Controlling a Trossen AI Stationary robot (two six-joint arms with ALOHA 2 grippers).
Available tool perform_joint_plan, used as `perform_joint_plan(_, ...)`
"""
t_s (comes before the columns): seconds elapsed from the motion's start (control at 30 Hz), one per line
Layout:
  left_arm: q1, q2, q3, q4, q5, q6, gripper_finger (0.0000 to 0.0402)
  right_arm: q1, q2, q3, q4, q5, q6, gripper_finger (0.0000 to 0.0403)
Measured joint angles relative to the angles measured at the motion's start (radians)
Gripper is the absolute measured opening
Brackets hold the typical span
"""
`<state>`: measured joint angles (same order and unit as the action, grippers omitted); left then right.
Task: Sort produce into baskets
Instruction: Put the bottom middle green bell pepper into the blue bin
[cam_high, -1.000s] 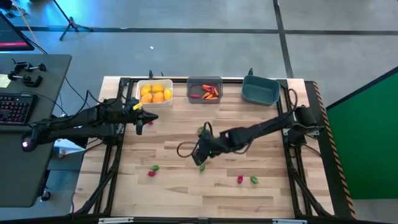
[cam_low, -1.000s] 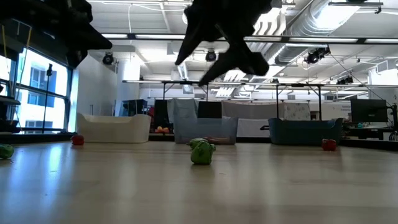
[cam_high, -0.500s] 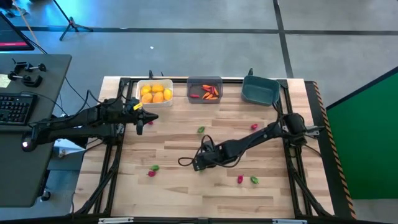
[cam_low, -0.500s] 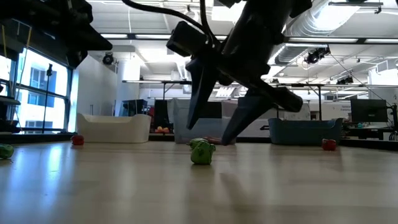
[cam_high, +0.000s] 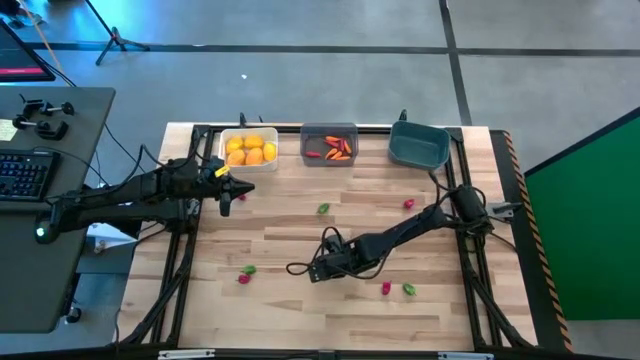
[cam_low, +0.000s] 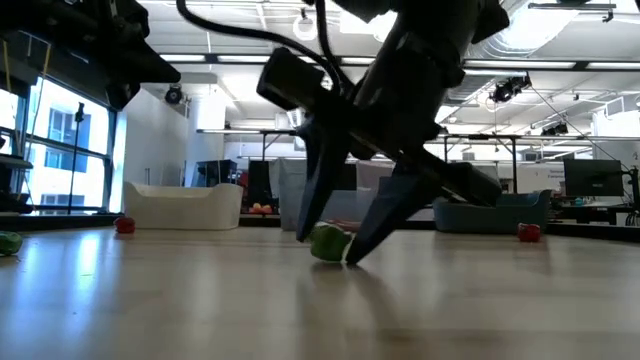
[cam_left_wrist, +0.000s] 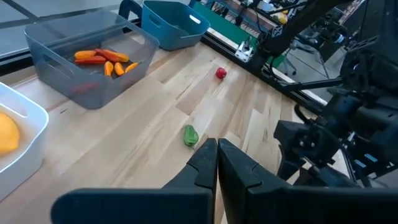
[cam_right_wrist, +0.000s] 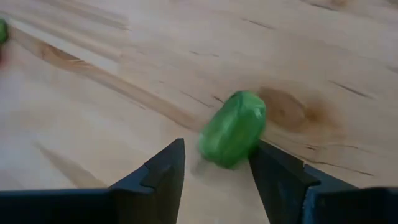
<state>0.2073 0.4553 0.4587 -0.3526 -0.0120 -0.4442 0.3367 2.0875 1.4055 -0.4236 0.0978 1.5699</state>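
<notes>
My right gripper (cam_high: 318, 270) is open and low on the table's middle, toward its near edge. Its fingers stand on either side of a small green piece (cam_right_wrist: 233, 129), which lies on the wood and also shows in the low view (cam_low: 329, 243). My left gripper (cam_left_wrist: 216, 157) is shut and empty, hovering near the white bin (cam_high: 248, 148) of yellow-orange fruits. The grey bin (cam_high: 329, 143) holds orange-red carrot shapes. The teal bin (cam_high: 418, 145) stands to its right. My right gripper comes slanting down at the green piece with its fingertips (cam_low: 355, 255) at the table. One finger (cam_right_wrist: 273, 171) is very close to the piece's side. I cannot tell whether it touches.
Loose pieces lie on the wood: green (cam_high: 323, 209) and red (cam_high: 408, 204) in the middle, red (cam_high: 386, 288) and green (cam_high: 409, 289) at the near right, green (cam_high: 249, 269) and red (cam_high: 243, 279) at the near left. A red piece (cam_low: 124, 225) lies near the white bin.
My right gripper has gone toward the table's near edge and down to the tabletop, still open, until its fingers straddle the green piece. The green piece has stayed where it was.
</notes>
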Motion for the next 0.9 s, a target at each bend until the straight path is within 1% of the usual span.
perform_joint_plan(0.07, 0.000, 0.000, 0.000, 0.001, 0.000, 0.000, 0.0000, -0.001, 0.000, 0.000, -0.006, 0.000, -0.018, 0.0161)
perform_joint_plan(0.13, 0.000, 0.000, 0.000, 0.001, -0.001, 0.001, 0.0000, -0.007, -0.005, 0.001, -0.015, -0.010, -0.049, 0.0137)
perform_joint_plan(0.27, 0.000, 0.000, 0.000, 0.006, -0.016, 0.001, 0.0000, -0.032, -0.043, 0.001, -0.048, -0.026, -0.107, 0.0062)
perform_joint_plan(0.33, 0.001, 0.000, 0.000, 0.007, -0.028, 0.002, 0.0000, -0.051, -0.077, 0.001, -0.088, -0.010, -0.140, 0.0022)
perform_joint_plan(0.37, 0.001, 0.000, 0.000, 0.007, -0.035, 0.003, 0.0000, -0.062, -0.099, 0.001, -0.115, 0.003, -0.164, 0.0012)
perform_joint_plan(0.4, 0.001, 0.000, 0.000, 0.007, -0.043, 0.003, 0.0000, -0.079, -0.123, 0.001, -0.148, 0.014, -0.188, 0.0009)
perform_joint_plan(0.53, 0.001, 0.000, 0.000, 0.006, -0.053, 0.003, 0.0000, -0.178, -0.231, 0.001, -0.313, 0.044, -0.303, 0.0019)
perform_joint_plan(0.63, 0.001, 0.009, 0.000, 0.006, -0.054, 0.003, 0.0000, -0.286, -0.323, 0.001, -0.457, 0.070, -0.424, 0.0007)
perform_joint_plan(0.77, 0.000, 0.030, 0.000, 0.006, -0.047, 0.016, 0.0000, -0.488, -0.429, 0.002, -0.625, 0.114, -0.632, 0.0004)
perform_joint_plan(0.9, -0.002, 0.054, 0.000, 0.008, -0.029, 0.057, 0.0000, -0.731, -0.507, 0.002, -0.687, 0.117, -0.870, 0.0001)
